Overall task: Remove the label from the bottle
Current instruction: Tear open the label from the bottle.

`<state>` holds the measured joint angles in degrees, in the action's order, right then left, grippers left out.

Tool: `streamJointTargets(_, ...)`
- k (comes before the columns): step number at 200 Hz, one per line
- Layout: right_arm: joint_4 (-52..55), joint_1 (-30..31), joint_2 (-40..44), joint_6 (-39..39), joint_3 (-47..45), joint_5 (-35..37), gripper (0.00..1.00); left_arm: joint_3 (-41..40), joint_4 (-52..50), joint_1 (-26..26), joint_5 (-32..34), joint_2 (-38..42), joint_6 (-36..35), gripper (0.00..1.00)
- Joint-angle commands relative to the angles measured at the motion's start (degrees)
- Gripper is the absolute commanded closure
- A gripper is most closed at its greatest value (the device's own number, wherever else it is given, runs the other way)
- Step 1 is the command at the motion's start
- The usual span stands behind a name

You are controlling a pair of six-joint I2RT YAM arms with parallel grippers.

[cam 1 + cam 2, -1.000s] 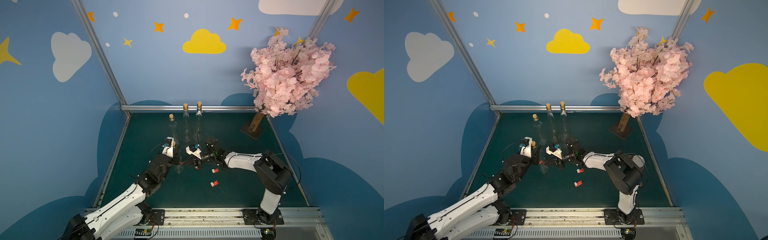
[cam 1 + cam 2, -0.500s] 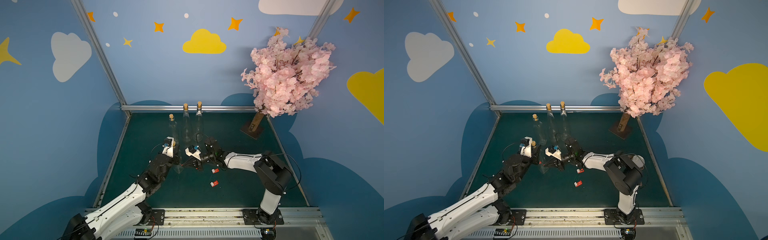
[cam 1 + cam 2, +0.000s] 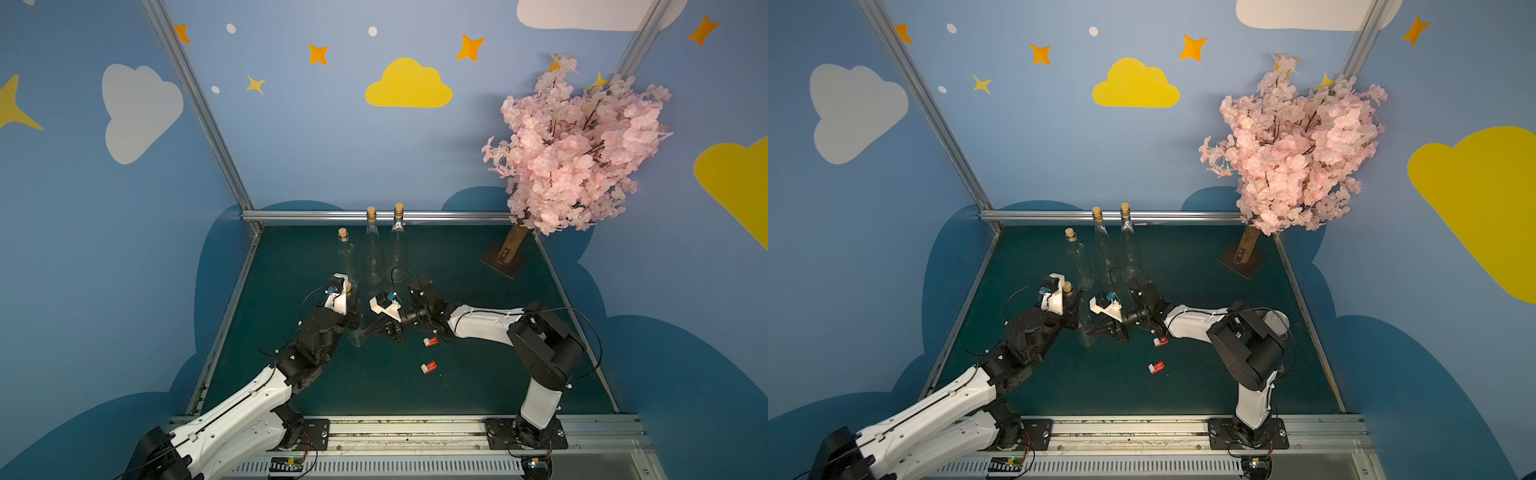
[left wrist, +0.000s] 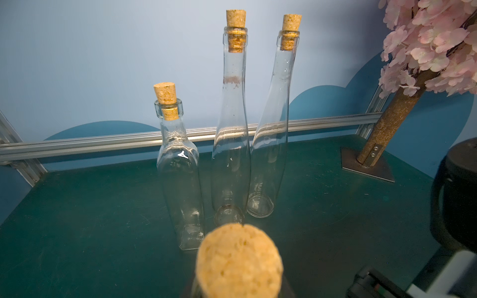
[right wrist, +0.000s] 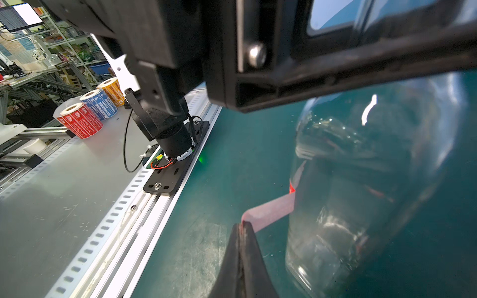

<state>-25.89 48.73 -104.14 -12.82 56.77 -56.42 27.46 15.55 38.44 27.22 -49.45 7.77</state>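
Observation:
A clear glass bottle [image 3: 356,334] with a cork [image 4: 238,260] stands on the green mat. My left gripper [image 3: 352,305] is shut on the bottle's neck just below the cork, which hides the jaws in the left wrist view. A pale red label [image 5: 271,211] is partly peeled; one end still sticks to the bottle [image 5: 361,193]. My right gripper [image 5: 242,225] is shut on the label's free end, just beside the glass. In both top views the right gripper [image 3: 1090,330] meets the lower body of the bottle [image 3: 1087,337] from the right.
Three corked clear bottles [image 3: 347,257] [image 3: 372,249] [image 3: 397,245] stand behind the arms. Two curled red-and-white labels [image 3: 430,341] [image 3: 429,368] lie on the mat beside the right arm. A pink blossom tree [image 3: 573,145] stands back right. Label rolls [image 5: 80,120] sit outside the frame.

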Motion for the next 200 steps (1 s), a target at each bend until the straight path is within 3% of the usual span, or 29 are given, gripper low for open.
streamJointTargets(1,1.11,0.66,2.10,-0.47,0.68,-2.12,1.00,-1.10,-1.36,-0.12,1.30,-0.38,-0.52,0.97)
streamJointTargets(200,1.76,1.46,2.00,-0.91,1.11,-1.94,1.00,-1.27,-1.49,-0.09,1.35,0.06,-0.21,0.97)
